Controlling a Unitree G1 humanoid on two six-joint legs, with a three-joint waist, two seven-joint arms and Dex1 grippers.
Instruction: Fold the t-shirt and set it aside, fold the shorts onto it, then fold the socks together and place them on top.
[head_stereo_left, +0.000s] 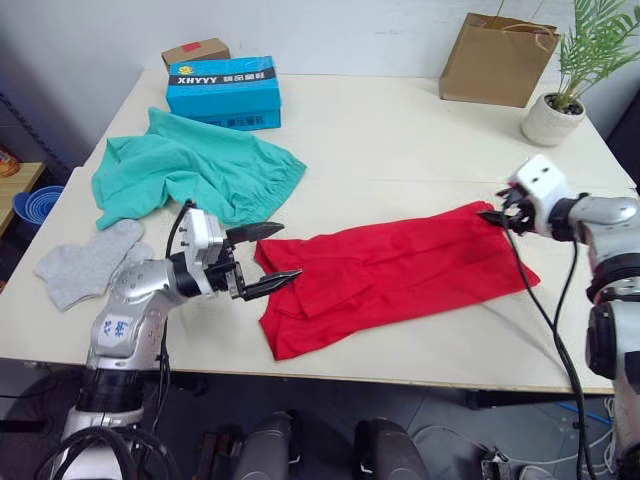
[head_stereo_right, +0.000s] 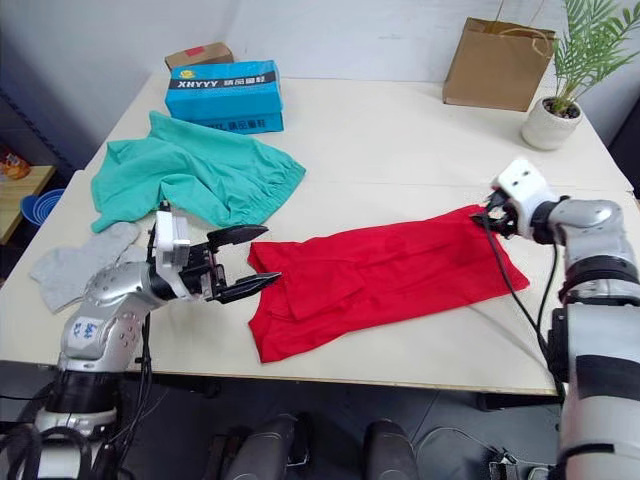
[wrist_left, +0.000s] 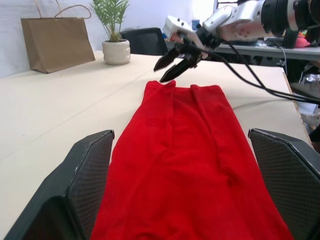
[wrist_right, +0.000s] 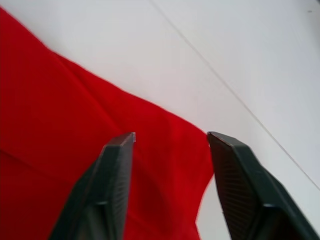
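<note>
The red t-shirt (head_stereo_left: 395, 270) lies as a long band across the front of the table (head_stereo_left: 400, 130). At its left end my left gripper (head_stereo_left: 288, 251) stands open, one finger on each side of the shirt's edge and nothing gripped. My right gripper (head_stereo_left: 497, 215) hovers open just over the shirt's far right corner; the right wrist view shows its fingers (wrist_right: 115, 170) apart above the red cloth. The teal-green shorts (head_stereo_left: 190, 170) lie crumpled at the back left. The grey socks (head_stereo_left: 90, 262) rest flat near the left edge, beside my left arm.
A blue box (head_stereo_left: 223, 92) and a small cardboard box (head_stereo_left: 195, 52) stand behind the shorts. At the back right are a brown paper bag (head_stereo_left: 498, 58) and a potted plant (head_stereo_left: 555, 115). A blue bowl (head_stereo_left: 35, 205) sits off the table's left side.
</note>
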